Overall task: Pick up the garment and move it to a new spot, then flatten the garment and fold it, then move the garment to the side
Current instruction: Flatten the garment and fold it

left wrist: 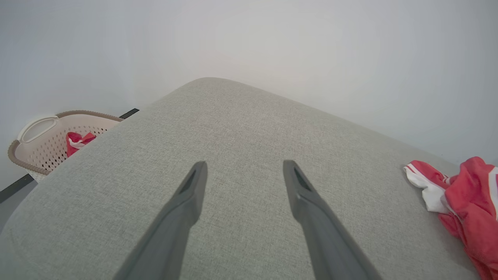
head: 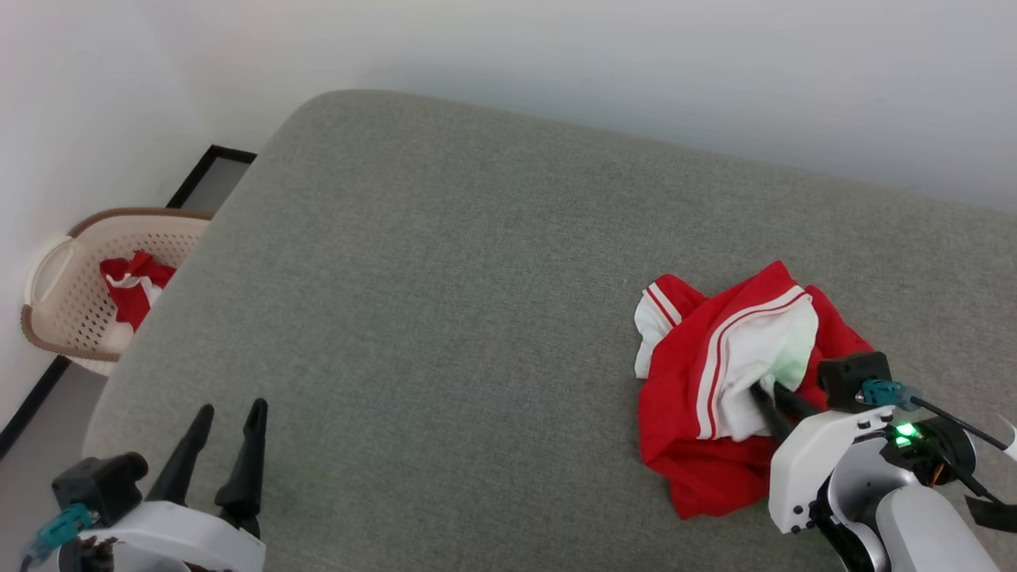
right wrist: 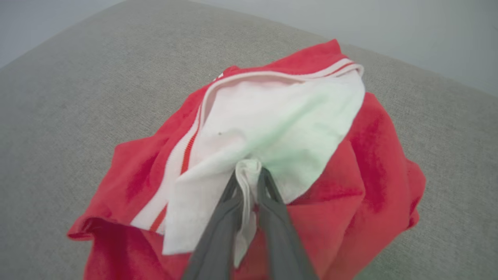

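The garment (head: 715,381) lies crumpled on the right side of the grey cushion: red cloth with a white sleeve and red-and-white striped trim. Its chest lettering is hidden in the folds. My right gripper (head: 769,391) is shut on a pinch of the white sleeve (right wrist: 272,128), and the cloth bunches between the two dark fingers (right wrist: 272,202). A red and white edge of the garment (left wrist: 463,194) shows at the far right of the left wrist view. My left gripper (head: 226,417) stands open at the lower left, far from the garment, with nothing between its fingers (left wrist: 190,194).
A wide grey cushion (head: 445,302) carries everything. A cream perforated laundry basket (head: 63,302) stands on the floor at the far left, holding a red-and-white cloth wad (head: 133,286). A pale wall runs behind the cushion.
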Robot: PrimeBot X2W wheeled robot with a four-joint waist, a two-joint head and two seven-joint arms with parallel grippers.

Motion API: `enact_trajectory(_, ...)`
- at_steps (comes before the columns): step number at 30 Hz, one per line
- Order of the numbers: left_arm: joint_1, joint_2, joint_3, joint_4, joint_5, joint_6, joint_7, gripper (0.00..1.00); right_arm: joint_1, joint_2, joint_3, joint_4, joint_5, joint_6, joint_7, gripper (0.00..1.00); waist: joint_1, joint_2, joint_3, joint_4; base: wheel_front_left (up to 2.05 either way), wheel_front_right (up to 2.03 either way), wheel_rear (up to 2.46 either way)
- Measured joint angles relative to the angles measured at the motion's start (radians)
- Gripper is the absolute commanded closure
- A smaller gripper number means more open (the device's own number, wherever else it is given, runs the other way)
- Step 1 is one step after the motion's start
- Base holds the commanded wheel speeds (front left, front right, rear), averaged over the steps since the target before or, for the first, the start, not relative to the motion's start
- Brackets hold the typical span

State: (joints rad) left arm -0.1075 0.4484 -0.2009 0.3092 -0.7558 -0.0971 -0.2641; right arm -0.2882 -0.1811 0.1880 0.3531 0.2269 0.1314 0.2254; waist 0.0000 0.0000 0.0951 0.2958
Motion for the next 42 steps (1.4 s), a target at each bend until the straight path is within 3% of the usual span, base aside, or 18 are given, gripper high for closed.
enact_trajectory(9,-0.008,-0.009,0.023,0.015,0.009,-0.01,0.0,0.0,0.015,-0.024,-0.026,-0.112,-0.007,0.0,0.04,1.0,0.0,0.0,0.003,-0.023,0.0,0.0,0.0)
enact_trajectory(17,-0.009,-0.008,0.043,0.013,0.017,-0.017,0.0,0.0,0.051,-0.105,-0.177,-0.238,-0.027,0.0,0.087,1.0,0.0,0.0,0.01,-0.061,0.0,0.0,0.0)
enact_trajectory(24,-0.022,-0.008,0.048,0.016,0.02,-0.022,0.0,0.0,0.06,-0.166,-0.28,-0.236,-0.035,0.0,0.096,1.0,0.0,0.0,0.022,-0.09,0.0,0.0,0.0)
enact_trajectory(30,-0.042,-0.012,0.04,0.024,0.025,-0.026,0.0,0.0,0.065,-0.209,-0.355,-0.149,-0.057,0.0,0.1,1.0,0.0,0.0,0.035,-0.104,0.0,0.0,0.0)
enact_trajectory(35,-0.059,-0.012,0.033,0.032,0.025,-0.028,0.0,0.0,0.037,-0.243,-0.388,-0.005,-0.082,0.0,0.079,1.0,0.0,0.0,0.043,-0.105,0.0,0.0,0.0)
enact_trajectory(42,-0.081,-0.011,0.006,0.052,0.024,-0.031,0.0,0.0,-0.022,-0.213,-0.409,0.195,-0.104,0.0,0.048,1.0,0.0,0.0,0.045,-0.095,0.0,0.0,0.0)
